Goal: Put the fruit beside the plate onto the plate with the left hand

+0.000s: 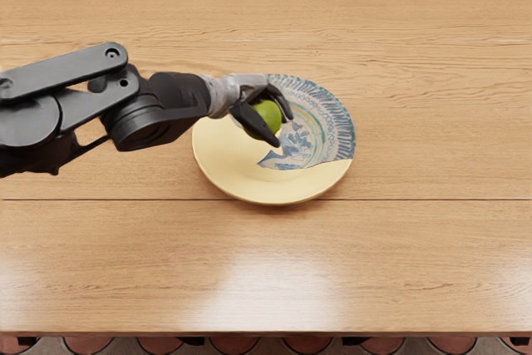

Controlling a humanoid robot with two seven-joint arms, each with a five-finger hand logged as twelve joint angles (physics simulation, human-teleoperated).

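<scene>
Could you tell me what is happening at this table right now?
The robot's left hand is closed around a small green fruit and holds it over the plate, which sits on the wooden table. The fruit has not been released, and I cannot tell whether it touches the plate. The right arm is out of view.

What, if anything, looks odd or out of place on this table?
Only the plate: its blue pattern covers just the far right part and stops abruptly against plain yellow, as if unfinished. Nothing is spilled or tipped. The left hand grips the green fruit over the plate.
</scene>
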